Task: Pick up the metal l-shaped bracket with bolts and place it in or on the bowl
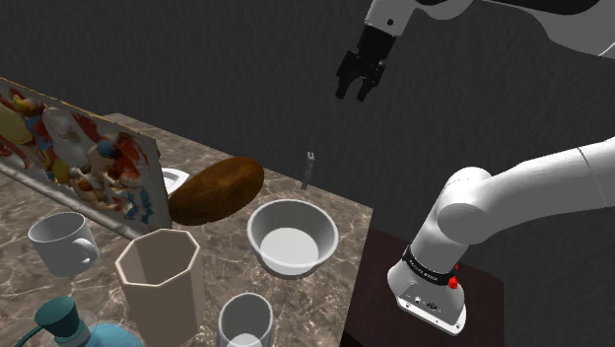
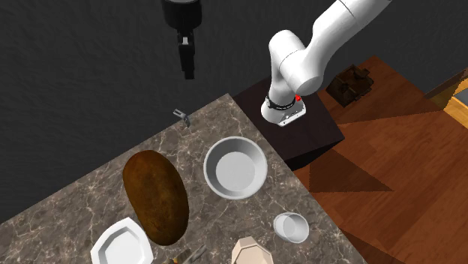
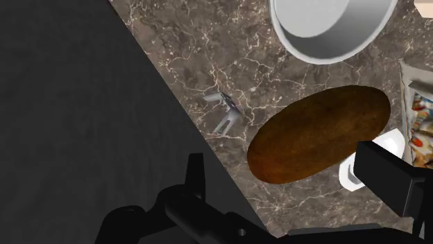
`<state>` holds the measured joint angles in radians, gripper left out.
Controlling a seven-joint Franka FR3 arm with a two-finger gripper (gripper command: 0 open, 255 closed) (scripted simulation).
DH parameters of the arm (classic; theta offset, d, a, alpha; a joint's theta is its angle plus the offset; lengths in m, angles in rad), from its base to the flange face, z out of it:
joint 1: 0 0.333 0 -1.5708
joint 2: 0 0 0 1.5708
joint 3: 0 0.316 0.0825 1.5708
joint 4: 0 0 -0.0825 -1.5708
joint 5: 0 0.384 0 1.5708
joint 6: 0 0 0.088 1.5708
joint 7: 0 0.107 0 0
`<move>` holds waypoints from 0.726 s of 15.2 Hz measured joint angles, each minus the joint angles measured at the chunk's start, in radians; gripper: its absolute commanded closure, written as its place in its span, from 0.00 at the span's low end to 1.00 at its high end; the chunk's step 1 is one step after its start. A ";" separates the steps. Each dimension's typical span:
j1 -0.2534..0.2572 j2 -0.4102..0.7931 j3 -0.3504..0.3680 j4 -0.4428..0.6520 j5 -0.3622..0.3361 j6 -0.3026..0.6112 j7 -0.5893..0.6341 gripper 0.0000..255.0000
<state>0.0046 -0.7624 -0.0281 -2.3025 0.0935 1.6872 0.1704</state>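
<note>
Grey bracket [image 3: 227, 112] near counter [image 3: 208, 48] edge; brown loaf [image 3: 319, 132] beside, bowl [image 2: 211, 169] beyond; end effector [image 1: 354, 95] wide, high above.

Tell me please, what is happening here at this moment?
A white robot arm holds its black gripper high over the marble counter, jaws open and empty. The small bracket sits untouched near the counter's edge, apart from the brown loaf and the bowl. The bowl is empty, so the pick has not yet begun.
</note>
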 measured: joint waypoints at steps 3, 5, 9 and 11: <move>0.002 0.025 0.013 -0.020 -0.005 0.033 0.004 0.00; 0.003 0.064 0.026 -0.038 -0.016 0.072 0.004 0.00; 0.003 0.146 0.056 -0.104 -0.041 0.180 0.010 0.00; 0.005 0.200 0.076 -0.110 -0.053 0.222 0.023 0.00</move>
<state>0.0100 -0.5619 0.0476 -2.4128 0.0402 1.9092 0.1932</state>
